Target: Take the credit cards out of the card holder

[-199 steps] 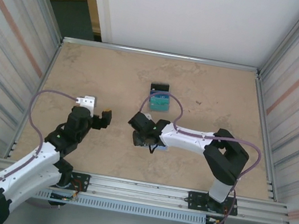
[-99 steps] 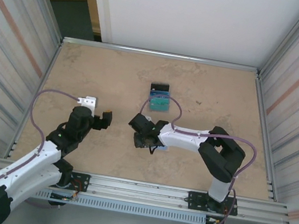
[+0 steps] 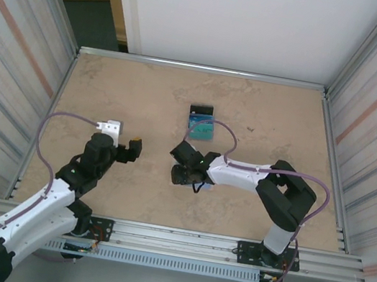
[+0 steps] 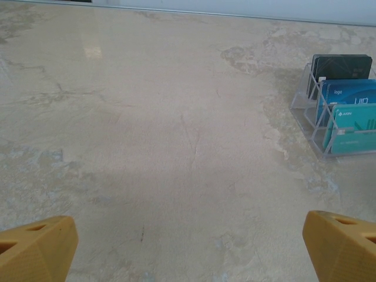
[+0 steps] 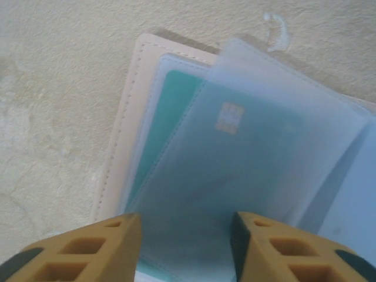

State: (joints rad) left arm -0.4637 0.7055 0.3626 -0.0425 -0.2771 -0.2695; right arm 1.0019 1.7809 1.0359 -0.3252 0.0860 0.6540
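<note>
Job part done, by my reckoning: my right gripper [image 5: 183, 226], jaws half parted and empty, hovers over the open wallet [image 5: 120, 147], a teal card [image 5: 170, 111] lodged in its sleeve [image 5: 282, 117], while three cards [image 4: 349, 97] stand in a rack [image 4: 305, 108] beyond the wallet and my left gripper [image 4: 188, 232] gapes idle to its left.

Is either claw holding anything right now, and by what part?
Nothing. Left claw is open and empty. Right claw hangs over the card holder's clear sleeve, jaws apart, not clamping it.
</note>
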